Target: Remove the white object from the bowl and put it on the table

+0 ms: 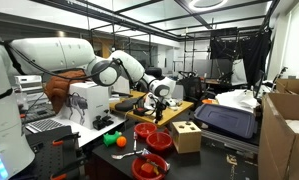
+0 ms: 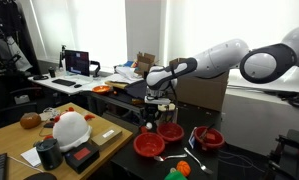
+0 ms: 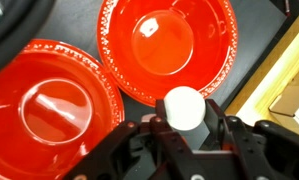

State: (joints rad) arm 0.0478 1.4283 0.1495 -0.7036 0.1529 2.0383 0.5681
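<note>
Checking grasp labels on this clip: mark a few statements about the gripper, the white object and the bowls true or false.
1. The gripper is closed on the white object. True.
2. The white object lies inside a red bowl. False: it sits between the fingers, outside both bowls' hollows.
3. In the wrist view, the red bowl at top and the red bowl at left are empty. True.
4. The bowls stand on the pale wooden slab. False: they stand on the dark part of the table, beside the slab.
</note>
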